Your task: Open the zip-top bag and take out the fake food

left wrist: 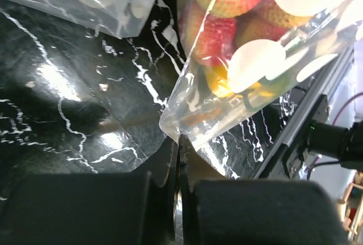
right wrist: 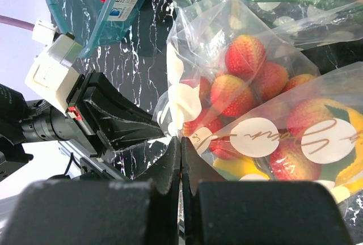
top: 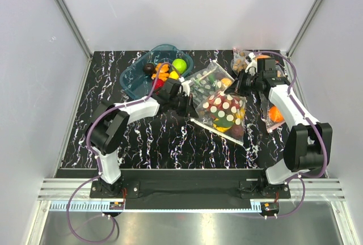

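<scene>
The clear zip-top bag (top: pixel 226 114) with white dots lies mid-table, stretched between both grippers. Inside show the fake food pieces: a red berry cluster (right wrist: pixel 244 69) and a yellow piece (right wrist: pixel 244 168). My left gripper (top: pixel 191 108) is shut on the bag's left edge; in the left wrist view the jaws (left wrist: pixel 178 146) pinch a corner of the bag (left wrist: pixel 249 69). My right gripper (top: pixel 238 89) is shut on the bag's opposite edge; in the right wrist view the jaws (right wrist: pixel 181 146) pinch the plastic of the bag (right wrist: pixel 187 106). The left gripper's fingers (right wrist: pixel 122 123) show there too.
A teal tub (top: pixel 136 77) at the back left holds a lime-green apple (top: pixel 180 64) and other pieces. A second dotted bag (top: pixel 207 79) lies just behind. A small bag of brown balls (top: pixel 240 59) and a bag with an orange ball (top: pixel 275 114) lie at the right.
</scene>
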Available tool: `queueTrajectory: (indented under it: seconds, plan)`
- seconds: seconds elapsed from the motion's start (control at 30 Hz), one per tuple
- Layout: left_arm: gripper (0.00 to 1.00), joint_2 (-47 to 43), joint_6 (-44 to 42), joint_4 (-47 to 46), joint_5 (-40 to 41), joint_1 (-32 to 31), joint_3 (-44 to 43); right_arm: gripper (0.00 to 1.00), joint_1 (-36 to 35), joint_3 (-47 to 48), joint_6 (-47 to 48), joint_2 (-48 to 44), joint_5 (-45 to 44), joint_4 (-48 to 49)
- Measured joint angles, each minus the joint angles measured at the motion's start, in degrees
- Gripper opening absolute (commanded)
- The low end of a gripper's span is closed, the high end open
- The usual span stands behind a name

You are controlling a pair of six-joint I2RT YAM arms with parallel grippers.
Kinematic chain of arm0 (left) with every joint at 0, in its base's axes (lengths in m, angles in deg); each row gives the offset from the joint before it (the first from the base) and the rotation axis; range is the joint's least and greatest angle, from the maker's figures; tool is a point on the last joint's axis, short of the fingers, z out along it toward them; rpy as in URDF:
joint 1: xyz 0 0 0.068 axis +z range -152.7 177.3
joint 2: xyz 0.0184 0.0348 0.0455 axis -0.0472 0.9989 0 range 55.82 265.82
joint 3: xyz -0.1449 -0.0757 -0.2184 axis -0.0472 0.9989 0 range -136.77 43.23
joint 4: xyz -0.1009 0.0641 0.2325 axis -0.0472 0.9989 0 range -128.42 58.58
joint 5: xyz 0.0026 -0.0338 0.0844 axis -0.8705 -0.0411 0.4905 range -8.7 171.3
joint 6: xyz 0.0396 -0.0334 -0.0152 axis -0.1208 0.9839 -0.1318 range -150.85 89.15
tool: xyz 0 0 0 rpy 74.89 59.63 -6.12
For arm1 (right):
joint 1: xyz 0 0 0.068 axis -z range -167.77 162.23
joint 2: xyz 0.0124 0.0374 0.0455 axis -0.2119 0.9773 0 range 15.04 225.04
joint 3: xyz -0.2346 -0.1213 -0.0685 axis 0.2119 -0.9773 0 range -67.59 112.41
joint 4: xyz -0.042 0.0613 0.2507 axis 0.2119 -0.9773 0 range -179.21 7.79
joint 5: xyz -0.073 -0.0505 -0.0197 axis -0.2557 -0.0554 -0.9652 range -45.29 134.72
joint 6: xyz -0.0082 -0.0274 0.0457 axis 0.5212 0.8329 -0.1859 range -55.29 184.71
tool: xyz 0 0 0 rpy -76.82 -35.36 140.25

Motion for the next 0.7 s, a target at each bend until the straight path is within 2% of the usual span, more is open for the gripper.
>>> queueTrajectory:
  seconds: [0.07,0.1,0.17,0.2,0.33,0.5,0.7]
  plan:
    - [0.0,0.0,0.0,0.46,-0.85,0.0,-0.02,0.11,0.0,0.39,0.39,0.0,-0.24,-0.39]
    - [0.0,-0.11,0.24,0.87,-1.29,0.02,-0.07,0.2,0.0,0.85,0.74,0.0,-0.46,-1.01]
    - [0.0,-0.66,0.68,3.41,-2.05,0.02,-0.98,0.32,-0.02,2.32,1.75,0.0,-1.01,-2.23]
    - [0.0,-1.03,0.85,4.57,-2.45,0.04,-1.49,0.42,-0.07,3.41,2.56,0.0,-1.62,-2.56]
    - [0.0,-2.91,1.7,12.57,-3.91,0.28,-7.15,0.56,-0.07,8.0,6.19,-0.44,-3.74,-3.28]
    - [0.0,-5.77,6.19,19.12,-5.95,1.86,-15.54,0.6,-2.29,10.01,10.99,-3.72,-7.3,-4.74]
    - [0.0,-8.52,17.64,19.52,-8.83,5.7,-17.44,0.6,-14.71,10.25,17.25,-9.42,-12.85,-5.2]
